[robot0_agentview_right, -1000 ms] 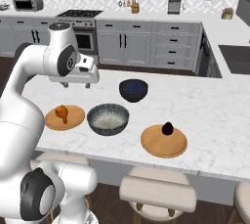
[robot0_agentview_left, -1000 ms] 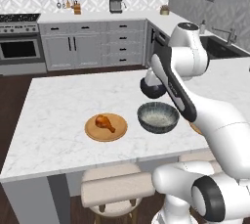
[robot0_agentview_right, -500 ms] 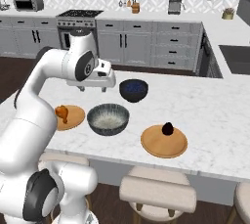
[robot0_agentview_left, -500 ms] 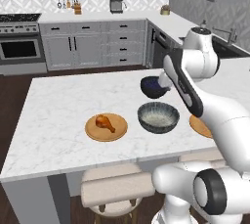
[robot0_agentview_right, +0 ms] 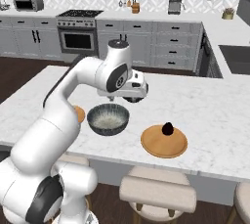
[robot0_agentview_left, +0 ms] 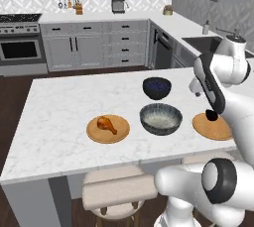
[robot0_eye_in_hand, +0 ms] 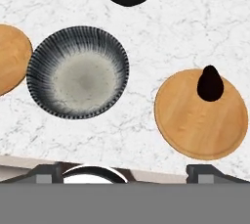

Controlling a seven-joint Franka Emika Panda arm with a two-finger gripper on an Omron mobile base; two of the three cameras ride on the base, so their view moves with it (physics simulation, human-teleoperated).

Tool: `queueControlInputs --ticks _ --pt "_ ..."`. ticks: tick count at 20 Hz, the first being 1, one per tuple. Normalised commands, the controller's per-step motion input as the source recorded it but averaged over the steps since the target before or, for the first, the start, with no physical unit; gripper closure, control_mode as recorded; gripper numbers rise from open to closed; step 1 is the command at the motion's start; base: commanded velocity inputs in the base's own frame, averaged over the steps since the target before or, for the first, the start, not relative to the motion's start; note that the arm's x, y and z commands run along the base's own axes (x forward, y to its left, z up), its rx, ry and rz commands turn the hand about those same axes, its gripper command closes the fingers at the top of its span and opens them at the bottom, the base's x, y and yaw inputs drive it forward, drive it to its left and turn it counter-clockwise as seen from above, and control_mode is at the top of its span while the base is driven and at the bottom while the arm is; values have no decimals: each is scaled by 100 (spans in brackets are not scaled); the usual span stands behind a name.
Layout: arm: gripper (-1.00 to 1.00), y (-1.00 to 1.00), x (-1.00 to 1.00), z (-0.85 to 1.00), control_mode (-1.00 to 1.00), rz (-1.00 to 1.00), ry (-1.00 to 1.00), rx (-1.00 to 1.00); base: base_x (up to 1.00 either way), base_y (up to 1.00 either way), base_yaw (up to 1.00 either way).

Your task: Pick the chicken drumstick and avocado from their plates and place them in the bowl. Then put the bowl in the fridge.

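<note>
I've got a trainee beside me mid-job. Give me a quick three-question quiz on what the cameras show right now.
1. True or false: the grey bowl already holds the chicken drumstick.
2. Multiple choice: where is the avocado? A) in the navy bowl B) near the edge of its plate C) on the bare counter
3. Fill in: in the left base view, the drumstick's plate lies to the ____ of the grey bowl.

Key: 1 false, it is empty and the drumstick lies on its plate. 2 B. 3 left.

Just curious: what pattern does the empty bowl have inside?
The bowl is mottled grey with dark radial streaks; clearest in the hand view.
</note>
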Motion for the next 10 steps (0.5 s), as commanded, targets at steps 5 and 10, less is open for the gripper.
queueControlInputs --ticks 5,10 --pt "-100 -100 41 -41 -100 0 17 0 0 0 0" --pt "-100 -98 55 -41 -100 0 12 3 0 0 0"
